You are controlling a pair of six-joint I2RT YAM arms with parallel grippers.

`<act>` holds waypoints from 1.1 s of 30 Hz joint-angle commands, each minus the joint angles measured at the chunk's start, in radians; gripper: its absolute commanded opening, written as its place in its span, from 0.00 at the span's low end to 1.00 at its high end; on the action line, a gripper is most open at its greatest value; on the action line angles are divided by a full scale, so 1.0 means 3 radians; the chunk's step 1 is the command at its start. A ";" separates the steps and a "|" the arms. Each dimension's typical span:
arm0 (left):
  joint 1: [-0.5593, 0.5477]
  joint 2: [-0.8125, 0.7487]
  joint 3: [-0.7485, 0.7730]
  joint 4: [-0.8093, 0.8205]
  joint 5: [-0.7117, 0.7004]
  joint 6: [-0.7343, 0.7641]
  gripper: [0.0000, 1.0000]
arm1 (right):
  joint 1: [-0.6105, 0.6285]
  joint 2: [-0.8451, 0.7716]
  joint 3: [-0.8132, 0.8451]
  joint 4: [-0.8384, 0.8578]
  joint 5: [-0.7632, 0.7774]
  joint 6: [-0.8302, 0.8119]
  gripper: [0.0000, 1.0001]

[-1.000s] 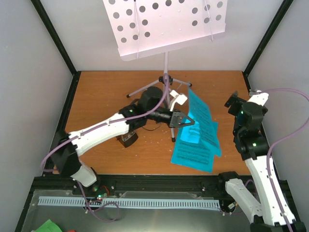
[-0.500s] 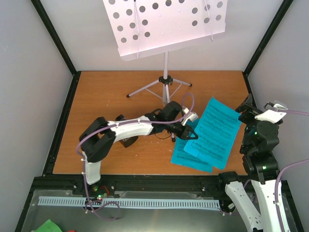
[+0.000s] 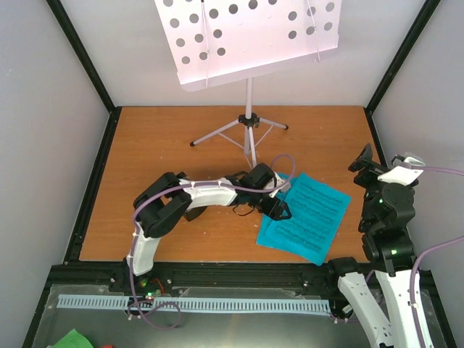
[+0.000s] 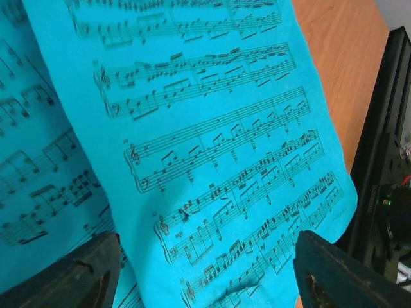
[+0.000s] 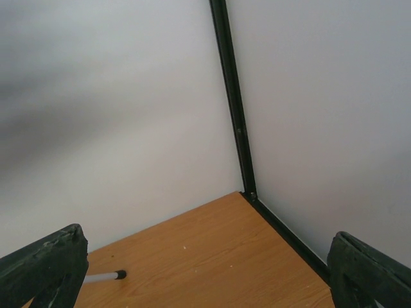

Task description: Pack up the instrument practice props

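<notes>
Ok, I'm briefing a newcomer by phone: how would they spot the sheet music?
Find the orange-brown wooden table. Toward its near right corner, by the left gripper, lie cyan paper pages printed with black notes. They are the only cyan thing there.

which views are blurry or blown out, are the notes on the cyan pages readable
top external: the stand tray is washed out to pale pink; left wrist: the cyan pages are sharp, notes legible, the left gripper soft; right wrist: a smeared grey shadow on the wall, the right gripper out of focus
</notes>
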 commanded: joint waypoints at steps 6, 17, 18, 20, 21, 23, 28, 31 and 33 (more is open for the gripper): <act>0.0079 -0.1251 -0.0501 0.0218 -0.1069 -0.0340 0.99 | -0.0017 -0.0077 -0.0109 0.0267 -0.0422 -0.0056 1.00; 0.0494 -0.1692 -0.0969 0.0384 -0.1875 -0.1137 1.00 | -0.0017 0.0000 -0.0432 0.0526 -0.1324 0.0579 1.00; 0.0494 -0.1644 -0.0928 0.0414 -0.1920 -0.1126 0.99 | -0.0017 0.0069 -0.0434 0.0508 -0.1399 0.0649 1.00; 0.0494 -0.1511 -0.0814 0.0466 -0.2017 -0.1082 0.99 | -0.0017 0.0215 -0.0439 0.0469 -0.1565 0.0788 1.00; 0.0494 -0.1435 -0.0738 0.0478 -0.2038 -0.1045 0.99 | -0.0017 0.0278 -0.0442 0.0463 -0.1671 0.0851 1.00; 0.0493 -0.1287 -0.0541 0.0444 -0.2081 -0.1007 0.99 | -0.0017 0.0373 -0.0466 0.0471 -0.1823 0.0947 1.00; 0.0481 -0.0919 -0.0091 0.0313 -0.2291 -0.0957 0.99 | -0.0017 0.0470 -0.0530 0.0434 -0.1928 0.1108 1.00; 0.0441 -0.0738 0.0104 0.0246 -0.2398 -0.0879 0.96 | -0.0017 0.0429 -0.0557 0.0393 -0.1887 0.1131 1.00; 0.0394 -0.0641 0.0202 0.0207 -0.2495 -0.0773 0.89 | -0.0017 0.0393 -0.0576 0.0373 -0.1851 0.1117 1.00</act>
